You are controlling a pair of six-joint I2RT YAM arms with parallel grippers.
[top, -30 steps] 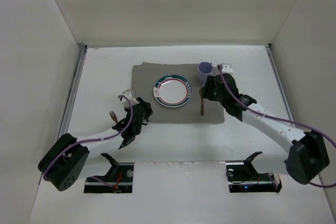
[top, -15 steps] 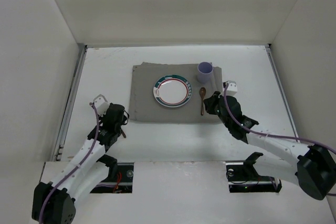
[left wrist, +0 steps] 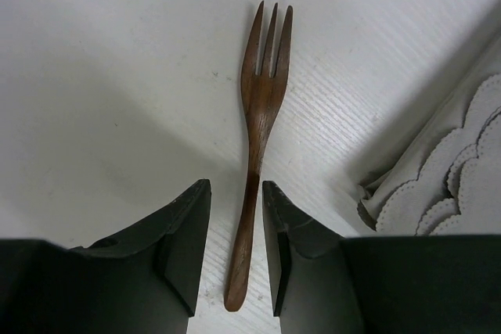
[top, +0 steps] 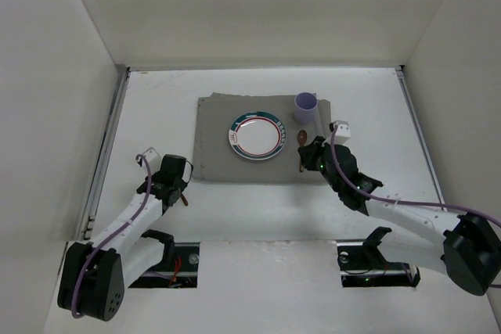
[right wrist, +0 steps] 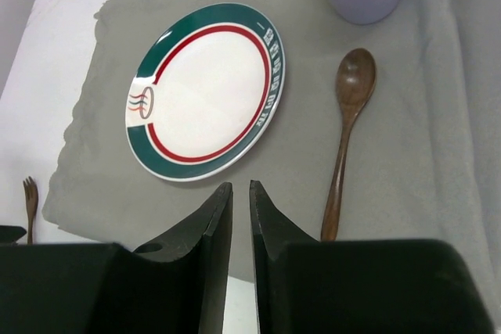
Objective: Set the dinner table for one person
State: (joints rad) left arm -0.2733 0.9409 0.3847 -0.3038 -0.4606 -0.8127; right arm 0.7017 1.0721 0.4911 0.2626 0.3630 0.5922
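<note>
A brown wooden fork (left wrist: 262,99) lies flat on the white dinner table (top: 156,107), just left of the grey cloth mat (top: 211,138). My left gripper (left wrist: 236,189) is open, with its jaws on either side of the fork's handle and a gap on both sides. In the top view, that gripper (top: 178,193) hides most of the fork. A green- and red-rimmed plate (top: 257,135), a wooden spoon (top: 303,137) and a lilac cup (top: 306,105) sit on the mat. My right gripper (right wrist: 241,187) is shut and empty, above the mat between the plate (right wrist: 207,91) and the spoon (right wrist: 348,123).
Metal rails run along the table's side edges (top: 109,146). White walls close in the back and both sides. The mat's scalloped corner (left wrist: 462,170) lies just right of my left gripper. The fork also shows small in the right wrist view (right wrist: 30,197).
My left gripper has swung away from the mat's edge and come down around the fork's handle. My right gripper has drawn back from the cup end of the spoon towards the near side.
</note>
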